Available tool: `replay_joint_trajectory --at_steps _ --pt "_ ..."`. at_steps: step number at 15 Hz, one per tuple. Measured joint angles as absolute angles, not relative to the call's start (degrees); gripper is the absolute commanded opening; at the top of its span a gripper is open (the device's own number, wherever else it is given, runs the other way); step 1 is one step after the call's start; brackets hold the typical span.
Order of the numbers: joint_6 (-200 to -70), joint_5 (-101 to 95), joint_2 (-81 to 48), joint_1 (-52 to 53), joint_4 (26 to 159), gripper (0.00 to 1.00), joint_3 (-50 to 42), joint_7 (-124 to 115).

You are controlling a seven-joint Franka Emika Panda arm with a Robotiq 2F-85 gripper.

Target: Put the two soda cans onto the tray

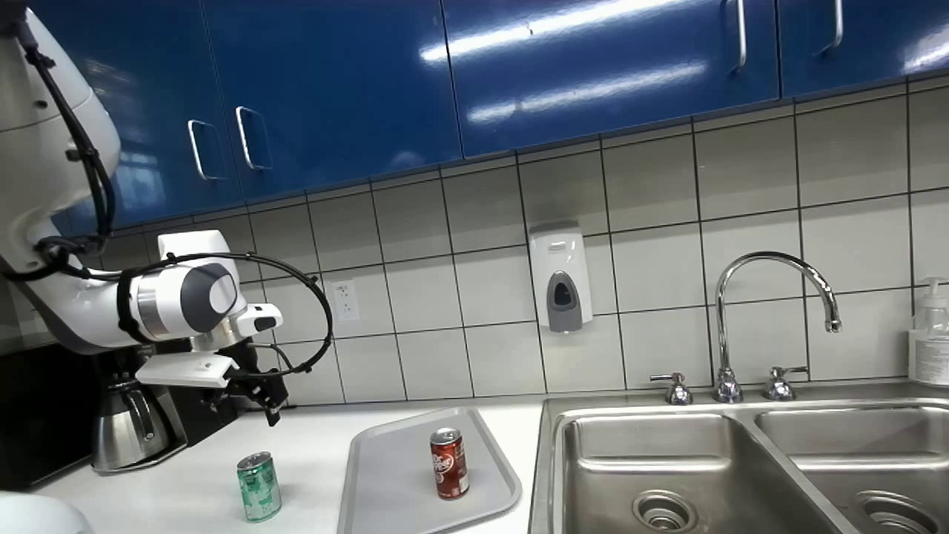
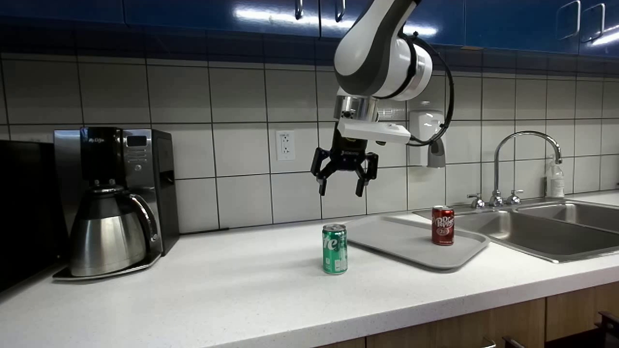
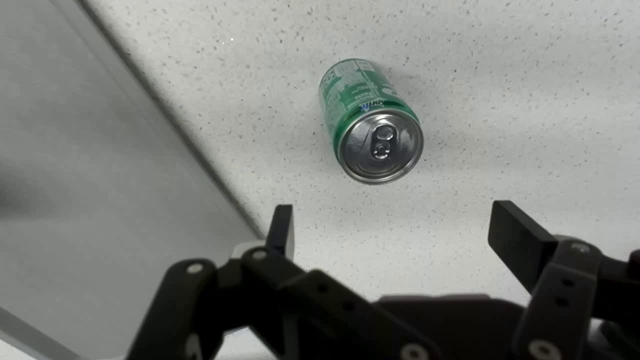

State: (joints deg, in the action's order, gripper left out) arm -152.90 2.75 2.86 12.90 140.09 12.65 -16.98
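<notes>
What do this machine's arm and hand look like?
The arm is white and rounded with dark grey patches and a shiny silver collar near the hand. A black cable loops out from it. The hand is black and angular; its two jointed fingers end in blocky tips and show pale round fasteners.

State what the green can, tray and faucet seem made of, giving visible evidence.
Green can: metal, probably aluminium; glossy printed sides, bare silvery top.
Tray: likely plastic; matt, even grey surface.
Faucet: apparently chromed metal; mirror-like highlights along its curve.
</notes>
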Motion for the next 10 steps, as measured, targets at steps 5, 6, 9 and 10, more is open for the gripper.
replay_joint_trajectory --at_steps 5,6,9,10 --pt "-153.0 2.58 2.73 12.9 140.11 1.0 12.66 -16.98" --pt "-153.01 2.58 2.73 12.9 140.11 1.0 12.66 -16.98" --pt "-153.02 2.6 2.71 12.9 140.12 1.0 12.66 -16.98" --pt "-153.34 1.48 2.69 12.89 140.14 1.0 12.66 -17.28"
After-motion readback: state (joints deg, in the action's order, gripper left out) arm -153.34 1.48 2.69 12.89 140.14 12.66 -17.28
